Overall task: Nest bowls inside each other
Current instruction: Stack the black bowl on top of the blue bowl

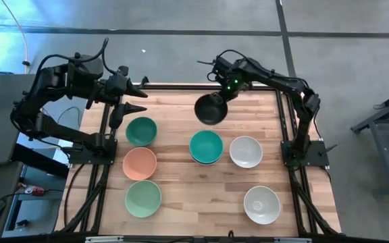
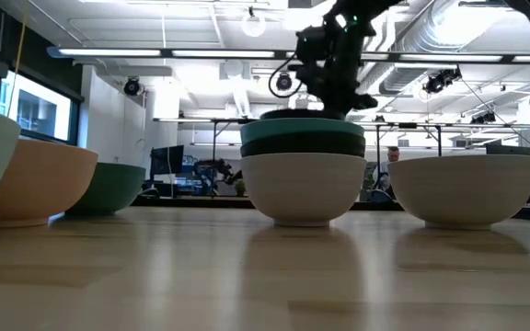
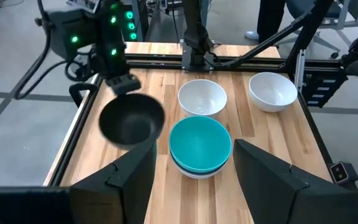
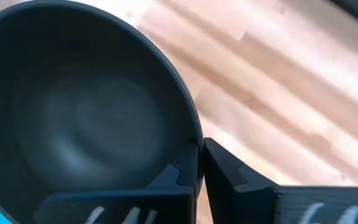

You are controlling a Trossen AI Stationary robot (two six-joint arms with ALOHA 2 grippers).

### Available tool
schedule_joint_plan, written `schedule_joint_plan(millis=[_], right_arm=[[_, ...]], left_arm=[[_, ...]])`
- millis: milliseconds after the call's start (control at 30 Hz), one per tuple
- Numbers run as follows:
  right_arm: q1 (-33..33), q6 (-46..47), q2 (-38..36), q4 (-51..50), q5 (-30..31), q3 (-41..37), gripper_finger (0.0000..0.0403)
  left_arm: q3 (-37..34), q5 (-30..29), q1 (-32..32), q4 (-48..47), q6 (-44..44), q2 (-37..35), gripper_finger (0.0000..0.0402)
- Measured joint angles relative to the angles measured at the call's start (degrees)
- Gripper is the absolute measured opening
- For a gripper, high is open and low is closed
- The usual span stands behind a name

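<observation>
My right gripper (image 4: 194,165): jaws pinched on the rim of a black bowl (image 1: 210,109), one finger inside the wall, one outside.
Hold: a thin rim pinch with the bowl hanging off to one side; I judge it could swivel or slip out if I swing fast.
Black bowl: lifted off the table (image 1: 181,169), tilted, near the far edge, just beyond the teal stack.
Teal stack (image 1: 206,146): a teal bowl seated on darker and white bowls beneath, as the low view shows; coming down off-centre could knock it or leave my bowl cocked on its rim.
Neighbour: a white bowl (image 1: 246,151) just beside the stack, easy to clip.
My left gripper (image 1: 123,101): jaws part open, waiting above the dark green bowl (image 1: 141,131).
Loose bowls: peach (image 1: 140,163), mint (image 1: 143,198), another white (image 1: 261,204), not yet nested.
</observation>
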Motion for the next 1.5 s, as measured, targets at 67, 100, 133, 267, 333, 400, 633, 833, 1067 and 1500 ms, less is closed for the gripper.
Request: schedule_joint_plan(millis=[67, 100, 133, 267, 333, 400, 633, 833, 1067, 1500], right_arm=[[1.3, 0.0, 0.0, -2.6, 0.0, 1.3, 0.0000], [2.0, 0.0, 0.0, -3.6, 0.0, 1.8, 0.0000], [2.7, 0.0, 0.0, -4.2, 0.1, 2.1, 0.0000], [5.5, 1.6, 0.0, -5.2, 0.1, 2.9, 0.0000], [6.7, 1.9, 0.0, -5.2, 0.3, 2.9, 0.0000], [7.6, 2.0, 0.0, -5.2, 0.5, 2.9, 0.0000], [8.0, 2.4, -0.1, -5.4, 1.8, 2.9, 0.0000], [7.6, 2.6, -1.2, -5.7, 1.7, 2.9, 0.0000], [8.3, 4.1, -3.6, -5.7, 1.2, 2.9, 0.0000], [15.8, 8.6, -4.3, -6.7, -0.5, 2.9, 0.0000]], left_arm=[[0.0, 0.0, 0.0, 0.0, 0.0, 0.0, 0.0204], [0.0, 0.0, 0.0, 0.0, 0.0, 0.0, 0.0204], [0.0, 0.0, 0.0, 0.0, 0.2, 0.0, 0.0204], [0.0, 0.0, 0.0, 0.0, 0.4, 0.0, 0.0204], [0.0, 0.0, 0.0, 0.0, 0.4, 0.0, 0.0204], [0.0, 0.0, 0.0, 0.0, 0.4, 0.0, 0.0204], [0.0, 0.2, 0.0, 0.0, 0.4, 0.0, 0.0204], [0.0, 0.2, 0.0, 0.0, 0.1, 0.0, 0.0204], [0.0, 0.3, 0.0, 0.0, -0.5, 0.0, 0.0204], [0.0, 0.3, 0.0, 0.0, -0.7, 0.0, 0.0204]])
